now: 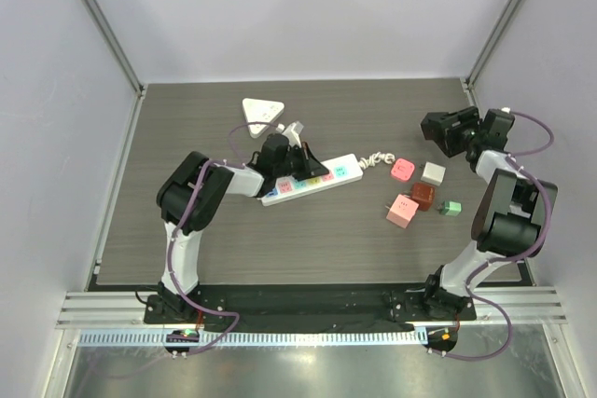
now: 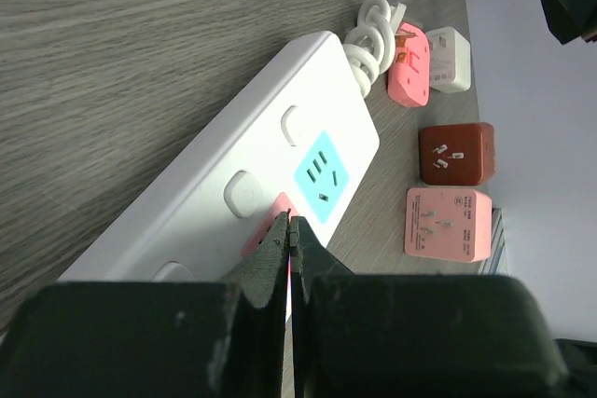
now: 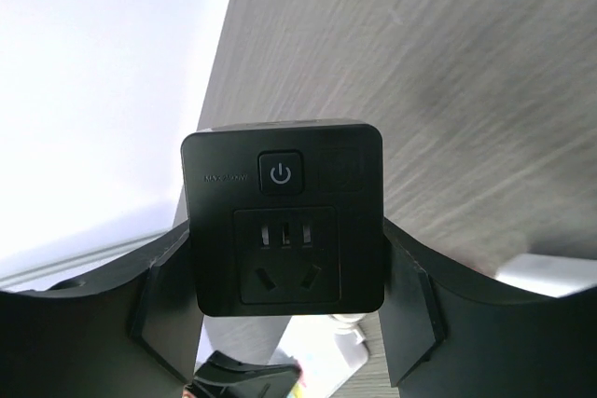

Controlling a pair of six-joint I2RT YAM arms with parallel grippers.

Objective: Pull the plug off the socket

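A white power strip, the socket (image 1: 322, 180) (image 2: 233, 174), lies across the middle of the table with a coiled white cord (image 1: 377, 158) at its right end. My left gripper (image 1: 312, 171) (image 2: 291, 225) is shut with nothing in it, its tips resting on the strip over a pink outlet beside a blue outlet (image 2: 322, 177). Off to the back right, away from the strip, my right gripper (image 1: 446, 133) (image 3: 284, 272) is shut on a black square plug (image 1: 436, 126) (image 3: 283, 221) that carries a power button and its own outlet face.
Loose plugs lie right of the strip: a pink one (image 1: 401, 170), a white one (image 1: 433, 172), a dark red one (image 1: 423, 195), a second pink one (image 1: 402, 211) and a green one (image 1: 451, 208). A white triangular adapter (image 1: 262, 112) sits behind the strip. Walls close in on three sides.
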